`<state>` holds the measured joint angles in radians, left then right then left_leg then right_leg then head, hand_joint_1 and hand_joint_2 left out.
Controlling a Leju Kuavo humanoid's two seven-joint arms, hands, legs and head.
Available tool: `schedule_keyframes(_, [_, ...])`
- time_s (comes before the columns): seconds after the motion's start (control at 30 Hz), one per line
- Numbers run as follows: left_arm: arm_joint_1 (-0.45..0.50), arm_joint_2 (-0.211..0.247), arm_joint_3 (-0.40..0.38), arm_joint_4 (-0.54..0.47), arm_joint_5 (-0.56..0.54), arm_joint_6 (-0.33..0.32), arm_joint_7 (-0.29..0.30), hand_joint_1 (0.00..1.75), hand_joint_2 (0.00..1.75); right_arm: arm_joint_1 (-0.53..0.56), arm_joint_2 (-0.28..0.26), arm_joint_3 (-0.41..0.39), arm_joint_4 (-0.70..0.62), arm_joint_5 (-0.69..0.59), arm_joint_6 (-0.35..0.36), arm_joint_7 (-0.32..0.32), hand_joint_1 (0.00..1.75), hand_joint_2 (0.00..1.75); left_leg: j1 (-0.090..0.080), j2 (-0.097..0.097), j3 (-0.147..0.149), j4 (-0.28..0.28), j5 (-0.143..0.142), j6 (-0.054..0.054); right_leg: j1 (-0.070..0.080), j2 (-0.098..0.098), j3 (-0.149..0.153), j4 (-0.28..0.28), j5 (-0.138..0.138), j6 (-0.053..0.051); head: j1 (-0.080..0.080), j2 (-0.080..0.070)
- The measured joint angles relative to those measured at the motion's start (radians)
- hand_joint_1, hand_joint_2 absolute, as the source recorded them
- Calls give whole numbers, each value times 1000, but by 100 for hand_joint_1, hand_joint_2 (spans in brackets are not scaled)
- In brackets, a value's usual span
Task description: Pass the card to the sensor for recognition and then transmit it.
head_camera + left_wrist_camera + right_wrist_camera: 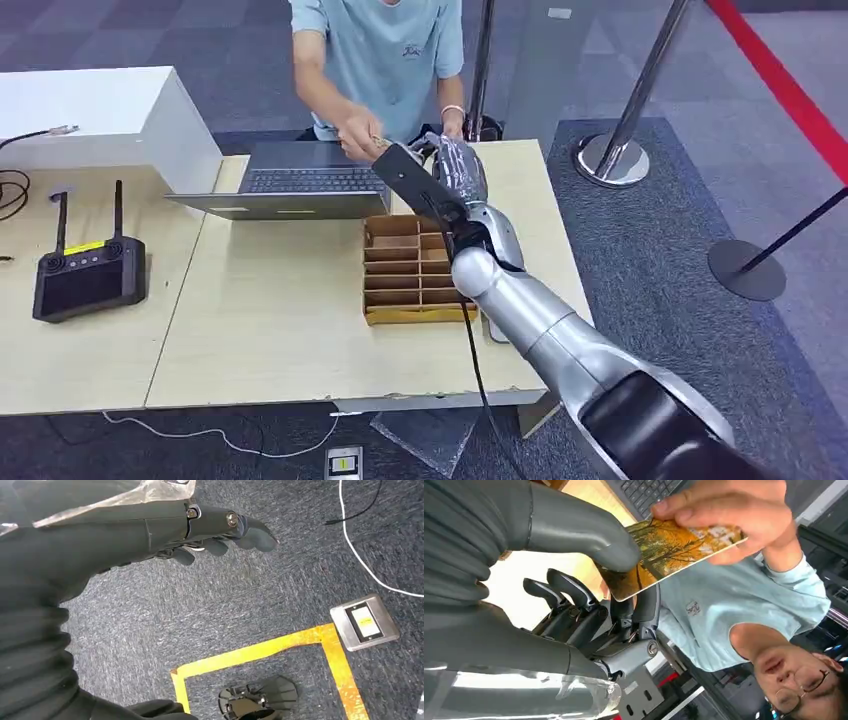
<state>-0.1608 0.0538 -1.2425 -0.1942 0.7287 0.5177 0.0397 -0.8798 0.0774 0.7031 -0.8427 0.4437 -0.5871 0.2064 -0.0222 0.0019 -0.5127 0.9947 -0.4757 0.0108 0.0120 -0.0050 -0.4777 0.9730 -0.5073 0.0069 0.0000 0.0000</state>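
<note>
Pinching one end of the card [659, 555] between thumb and a finger of the right hand [609, 595], out over the laptop [300, 185], with the person's hand [729, 515] gripping the other end. Risking, likely, a dropped or bent card by letting go too early or clamping while being pulled. Hanging over the carpet [280, 595], left hand [200, 535] holding nothing, fingers loosely apart.

Head view high over table [280, 330], left wrist facing floor, right wrist close to card [669, 550]
</note>
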Motion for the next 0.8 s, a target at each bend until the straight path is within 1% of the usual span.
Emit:
schedule_keyframes(0.17, [0, 0, 0, 0, 2, 0, 0, 0, 175, -1, 1, 3, 11, -3, -1, 0, 175, 175, 0, 0, 0, 0, 0, 0, 0, 0, 0, 0, 0, 0, 0, 0])
schedule_keyframes(0.2, [1, 0, 0, 0, 2, 0, 0, 0, 175, -2, 1, 3, 13, -3, -1, 0, 28, 175, 0, 0, 0, 0, 0, 0, 0, 0, 0, 0, 0, 0, 0, 0])
schedule_keyframes(0.23, [1, 0, 0, 0, 3, 0, 0, 0, 175, -3, 1, 4, 15, -3, -1, 0, 0, 175, 0, 0, 0, 0, 0, 0, 0, 0, 0, 0, 0, 0, 0, 0])
schedule_keyframes(0.63, [2, 0, 0, 0, 12, 3, -2, 0, 175, -5, -2, 13, 19, 0, -44, 3, 0, 175, 0, 0, 1, 0, 0, 0, 0, 0, 0, 0, 0, 0, 0, 0])
schedule_keyframes(0.8, [9, -1, 0, 0, 18, 9, -5, 0, 175, 13, -33, 12, -23, 1, -58, 19, 0, 175, 0, 0, 1, 1, 0, 0, 0, 0, 0, 0, 0, 0, 0, 0])
